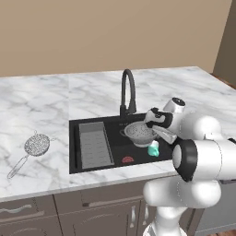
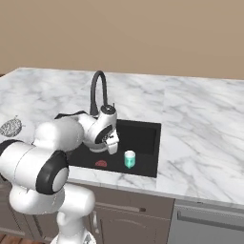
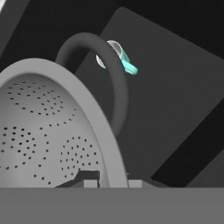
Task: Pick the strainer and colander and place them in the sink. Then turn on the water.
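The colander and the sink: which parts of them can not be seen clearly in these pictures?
- Colander, left base view: its right rim is hidden behind the gripper. In the right base view the arm covers it.
- Colander, hand view: cut off by the left and bottom edges; whether it rests on the sink floor cannot be told.
- Sink, right base view: the left half is behind the arm.
- Small red thing on the sink floor: too small to identify.

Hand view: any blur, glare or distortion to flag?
Hand view: sharp, no glare; the colander looms oversized from closeness, its dark loop handle crossing a teal cup. Left base view: flat even lighting, sink nearly uniform black, strainer mesh grainy.
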